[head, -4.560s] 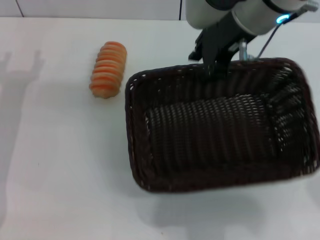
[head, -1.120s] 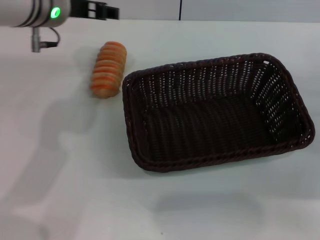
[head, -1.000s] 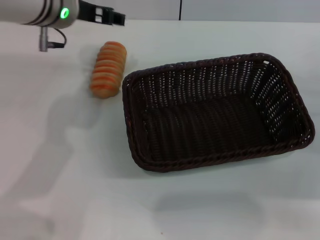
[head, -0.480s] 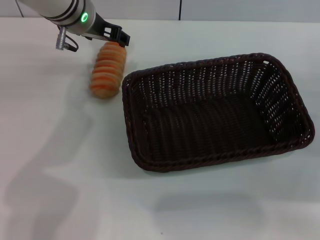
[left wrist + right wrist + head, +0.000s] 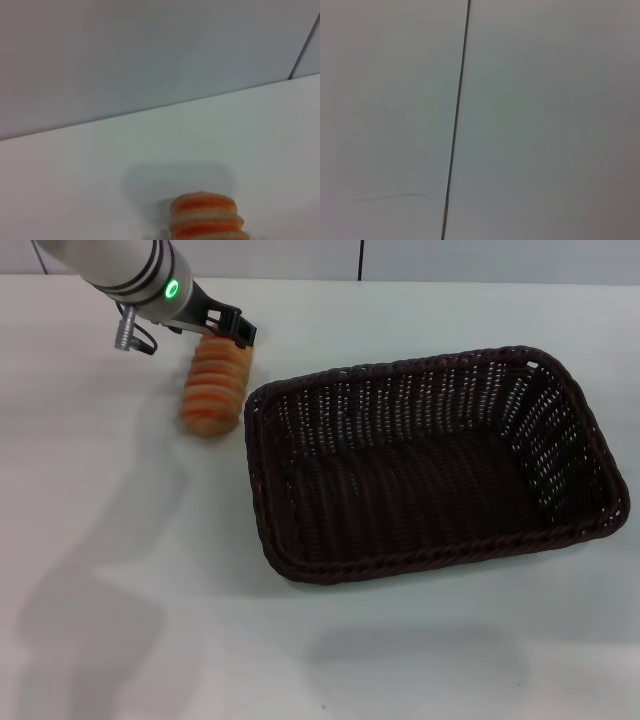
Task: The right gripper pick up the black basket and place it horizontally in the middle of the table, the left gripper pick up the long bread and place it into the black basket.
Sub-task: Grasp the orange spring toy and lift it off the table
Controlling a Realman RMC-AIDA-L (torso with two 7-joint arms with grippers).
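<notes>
Long bread lay on bench beside black basket; left tool over its far end, finger state can't tell.

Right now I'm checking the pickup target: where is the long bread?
In the head view the long bread lies on the table's far left part, just left of the black basket, with the left gripper at its far end.
</notes>
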